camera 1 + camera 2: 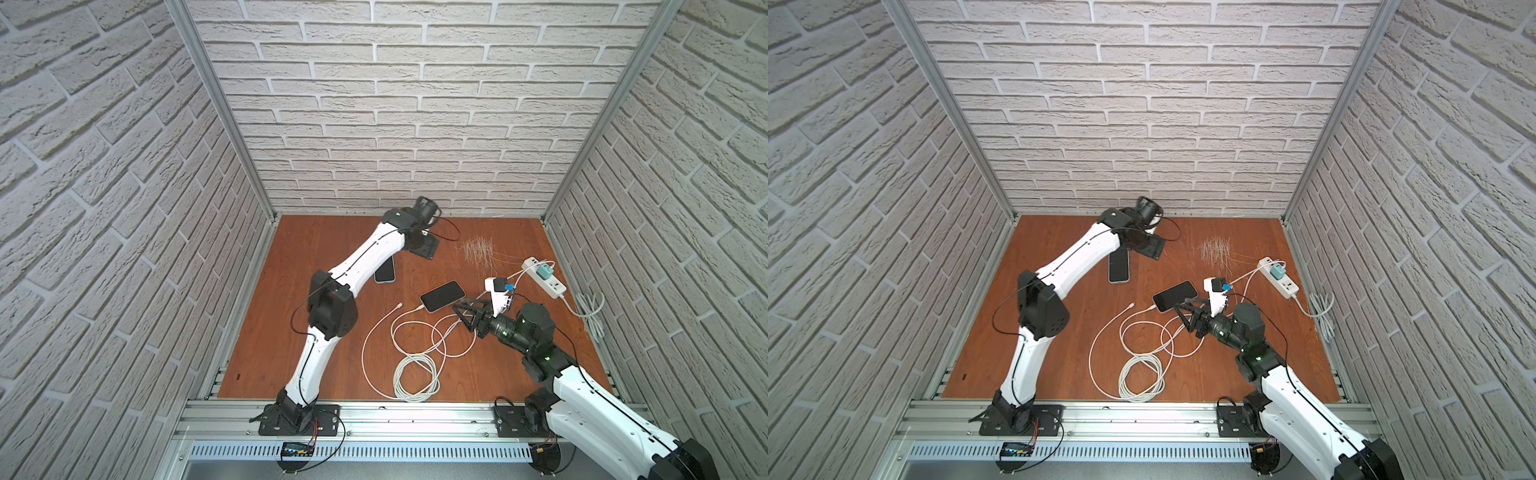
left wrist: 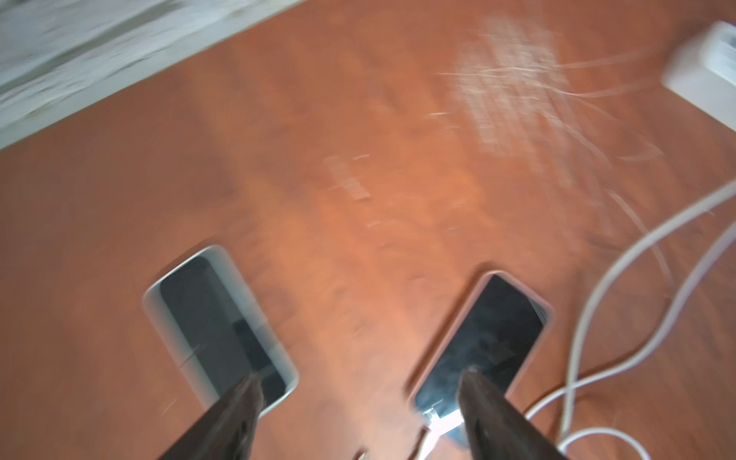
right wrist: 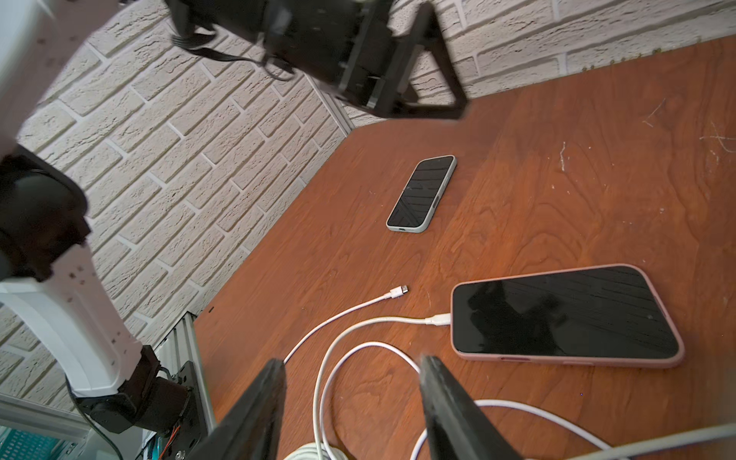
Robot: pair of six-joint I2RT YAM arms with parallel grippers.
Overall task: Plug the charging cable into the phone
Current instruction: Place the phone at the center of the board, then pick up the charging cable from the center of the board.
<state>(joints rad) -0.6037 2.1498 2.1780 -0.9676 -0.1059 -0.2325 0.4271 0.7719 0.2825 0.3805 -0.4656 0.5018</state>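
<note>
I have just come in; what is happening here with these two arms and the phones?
This is a phone-charging job. One white cable is already plugged into the pink-cased phone, which lies flat on the table. The right gripper stands open and empty beside it. The left gripper, also open and empty, hangs above the table near the grey-cased phone, which has no cable. A second cable's free plug lies loose on the table.

We see bright, even light in both top views, glare on the front rail point(image 1: 399, 422) and brick walls point(image 1: 104, 166) bowing at the edges. The left wrist view is motion-blurred; the right wrist view is sharp.
</note>
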